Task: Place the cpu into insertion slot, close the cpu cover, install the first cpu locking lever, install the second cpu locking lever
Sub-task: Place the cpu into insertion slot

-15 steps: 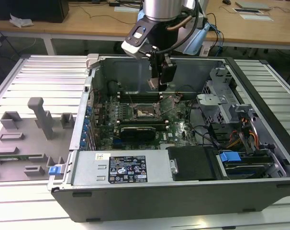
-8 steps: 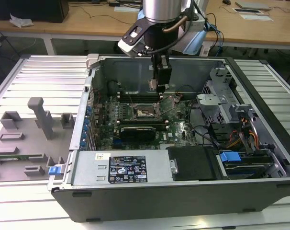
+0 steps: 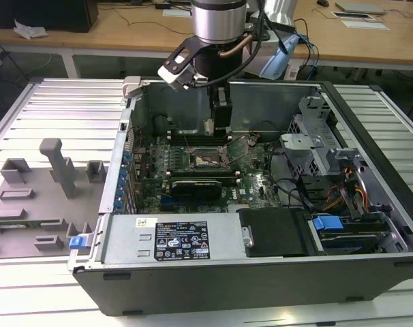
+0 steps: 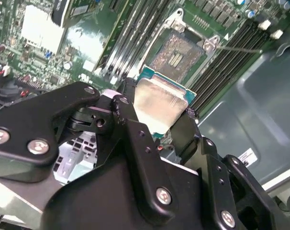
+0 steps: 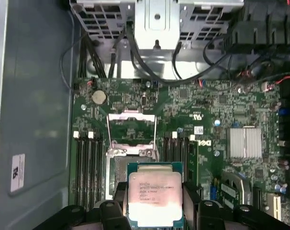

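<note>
In the exterior view we see one open computer case (image 3: pixel 213 252) lying on a ribbed metal table (image 3: pixel 50 109). Wooden desks (image 3: pixel 125 30) stand behind it. The one gripper (image 3: pixel 219 126) reaches down inside the case, above the insertion slot (image 3: pixel 206 160).

In the second wrist view the two fingers (image 4: pixel 128 115) are a little way apart. They pinch one cpu (image 4: pixel 161 100) by its edges. The cpu hangs in the air over the green board (image 4: pixel 83 43), near the bare insertion slot.

In the first wrist view the cpu is silver side up and hides part of the insertion slot. The one cpu cover (image 5: pixel 132 125) is flipped open beyond it.
</note>
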`<state>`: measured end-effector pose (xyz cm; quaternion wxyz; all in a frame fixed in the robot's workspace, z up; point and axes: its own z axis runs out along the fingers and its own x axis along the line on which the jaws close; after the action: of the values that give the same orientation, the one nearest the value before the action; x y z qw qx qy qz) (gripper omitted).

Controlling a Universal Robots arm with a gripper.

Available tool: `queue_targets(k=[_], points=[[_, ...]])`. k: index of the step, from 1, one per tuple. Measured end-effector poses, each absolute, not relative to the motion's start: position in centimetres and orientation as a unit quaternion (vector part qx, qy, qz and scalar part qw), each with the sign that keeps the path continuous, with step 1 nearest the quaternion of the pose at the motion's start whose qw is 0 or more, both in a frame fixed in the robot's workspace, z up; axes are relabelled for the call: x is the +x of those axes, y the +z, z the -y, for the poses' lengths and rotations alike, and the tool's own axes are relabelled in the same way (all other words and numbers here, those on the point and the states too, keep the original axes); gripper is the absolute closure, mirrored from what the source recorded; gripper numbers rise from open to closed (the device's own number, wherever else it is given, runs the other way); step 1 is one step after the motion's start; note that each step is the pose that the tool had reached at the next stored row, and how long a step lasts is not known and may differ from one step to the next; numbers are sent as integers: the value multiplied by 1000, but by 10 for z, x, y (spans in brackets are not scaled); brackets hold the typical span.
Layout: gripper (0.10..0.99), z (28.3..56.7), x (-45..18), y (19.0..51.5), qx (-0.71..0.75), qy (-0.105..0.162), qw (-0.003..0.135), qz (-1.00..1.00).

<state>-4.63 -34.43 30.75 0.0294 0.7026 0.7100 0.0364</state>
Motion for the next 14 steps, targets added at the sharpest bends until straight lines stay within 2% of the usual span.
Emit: queue_targets(k=[14], points=[[545,342,-64,269,702,39,32,-710]])
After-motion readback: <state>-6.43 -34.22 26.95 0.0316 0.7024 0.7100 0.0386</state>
